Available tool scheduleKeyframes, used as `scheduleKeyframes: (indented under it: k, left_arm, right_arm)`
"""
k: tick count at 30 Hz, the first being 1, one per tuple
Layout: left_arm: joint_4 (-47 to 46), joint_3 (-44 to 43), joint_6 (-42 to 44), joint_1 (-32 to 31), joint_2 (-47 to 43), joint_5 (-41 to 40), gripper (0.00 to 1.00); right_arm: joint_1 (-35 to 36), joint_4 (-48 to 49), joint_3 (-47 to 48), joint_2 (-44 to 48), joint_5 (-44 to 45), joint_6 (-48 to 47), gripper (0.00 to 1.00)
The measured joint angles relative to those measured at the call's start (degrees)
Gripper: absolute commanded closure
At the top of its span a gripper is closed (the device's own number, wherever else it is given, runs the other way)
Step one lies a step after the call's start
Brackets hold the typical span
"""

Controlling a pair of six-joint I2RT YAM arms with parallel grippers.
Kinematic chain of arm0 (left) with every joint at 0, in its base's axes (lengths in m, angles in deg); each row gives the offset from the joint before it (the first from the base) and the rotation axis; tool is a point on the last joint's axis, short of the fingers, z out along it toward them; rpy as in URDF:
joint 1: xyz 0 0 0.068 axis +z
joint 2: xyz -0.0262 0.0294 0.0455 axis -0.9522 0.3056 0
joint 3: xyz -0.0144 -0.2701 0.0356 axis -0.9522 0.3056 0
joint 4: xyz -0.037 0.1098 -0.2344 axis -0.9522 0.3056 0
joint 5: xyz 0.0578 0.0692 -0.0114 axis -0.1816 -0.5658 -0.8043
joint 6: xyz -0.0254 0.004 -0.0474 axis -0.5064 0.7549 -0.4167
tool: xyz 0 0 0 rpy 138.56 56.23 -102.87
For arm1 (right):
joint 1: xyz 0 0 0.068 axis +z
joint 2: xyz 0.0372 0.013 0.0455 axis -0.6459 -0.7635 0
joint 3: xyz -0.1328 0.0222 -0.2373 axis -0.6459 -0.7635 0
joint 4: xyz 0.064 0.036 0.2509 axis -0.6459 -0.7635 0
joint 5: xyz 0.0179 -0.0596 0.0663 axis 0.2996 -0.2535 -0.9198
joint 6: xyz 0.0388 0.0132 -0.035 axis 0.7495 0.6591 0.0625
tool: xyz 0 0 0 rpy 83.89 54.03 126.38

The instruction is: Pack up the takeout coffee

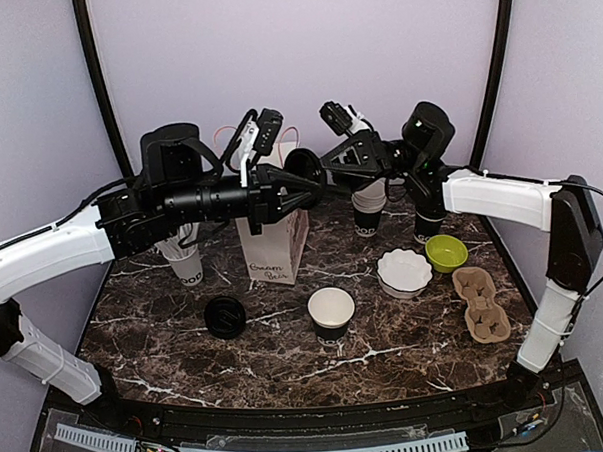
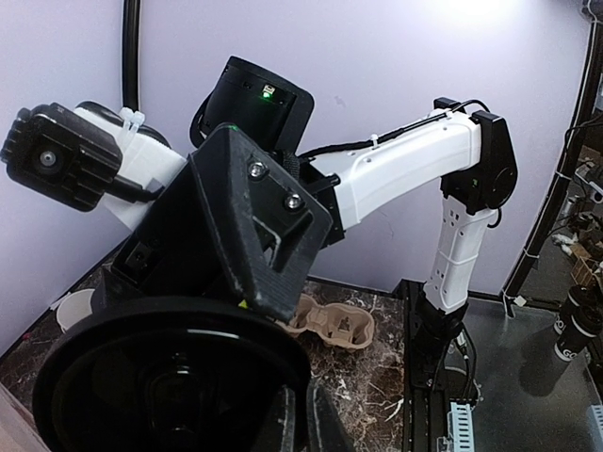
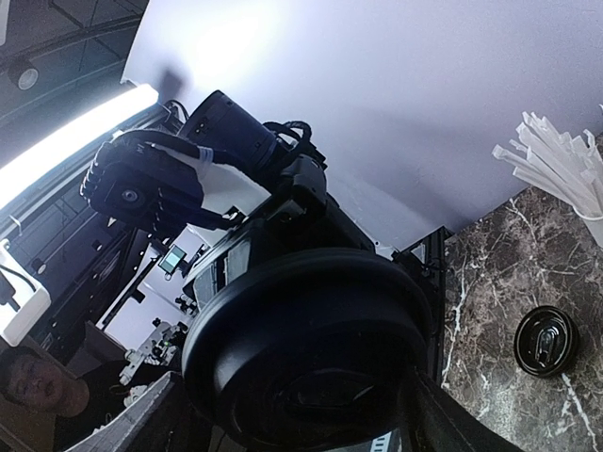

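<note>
No lidded coffee cup is in view. A lidless black cup (image 1: 330, 315) with white lettering stands at the table's front middle. My left gripper (image 1: 310, 191) (image 2: 316, 410) is shut on the rim of a black plastic lid (image 1: 303, 174) (image 2: 160, 377), held in the air above the paper bag (image 1: 272, 245). My right gripper (image 1: 326, 167) (image 3: 301, 410) meets it from the right. Its fingers (image 3: 443, 419) stand on either side of the same lid (image 3: 311, 339), and I cannot tell whether they grip it. A second black lid (image 1: 225, 316) (image 3: 546, 340) lies on the table.
A stack of lidless cups (image 1: 369, 215) stands at the back. A white cup of white sticks (image 1: 183, 259) (image 3: 565, 165) is at the left. A white fluted bowl (image 1: 405, 272), a green bowl (image 1: 446, 252) and a cardboard cup carrier (image 1: 482, 303) (image 2: 334, 320) are at the right.
</note>
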Motion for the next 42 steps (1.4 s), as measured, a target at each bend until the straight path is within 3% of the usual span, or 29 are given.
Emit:
scheduleKeyframes:
  k: [15, 25, 42]
  left_arm:
    - [-1.0, 0.0, 0.0, 0.0, -0.6, 0.0, 0.93]
    - [-1.3, 0.3, 0.0, 0.0, -0.9, -0.8, 0.93]
    - [-1.2, 0.3, 0.6, 0.0, -0.9, -2.5, 0.79]
  right_arm:
    - [0.1, 5.3, 0.0, 0.0, -0.8, 4.3, 0.30]
    - [0.3, 6.3, 0.0, 0.0, -1.2, 4.7, 0.44]
    - [0.3, 3.1, 0.8, -0.3, -1.7, 1.4, 0.61]
